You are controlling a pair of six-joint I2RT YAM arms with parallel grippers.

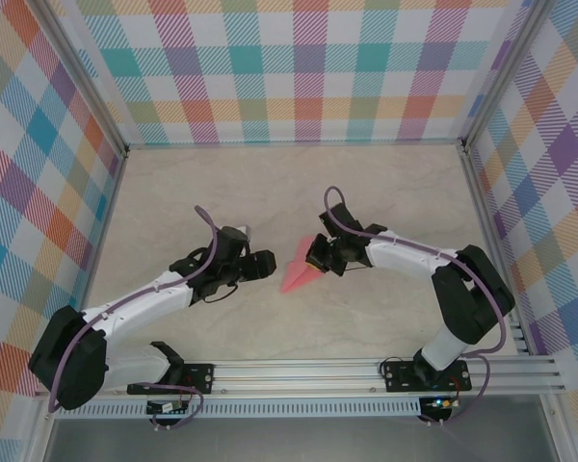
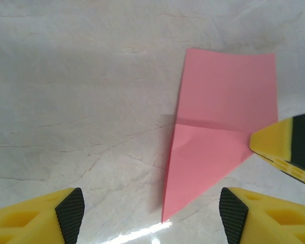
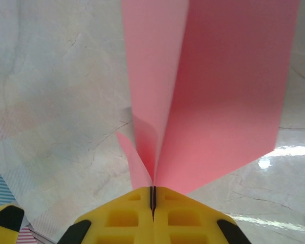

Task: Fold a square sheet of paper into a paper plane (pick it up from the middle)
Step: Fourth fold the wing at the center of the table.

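Inspector: Well, left side first. Status?
Operator: My left pincer (image 1: 261,262) stands apart and empty, just beside the paper plane (image 1: 297,275) at mid-table (image 1: 270,183). My right pincer (image 1: 320,255) is clamped together on its folded edge.
Inspector: Method? Obstructions?
Operator: I'd pinch the centre crease low and press evenly. Checked walls (image 1: 289,67) stand well apart; I judge nothing interferes.
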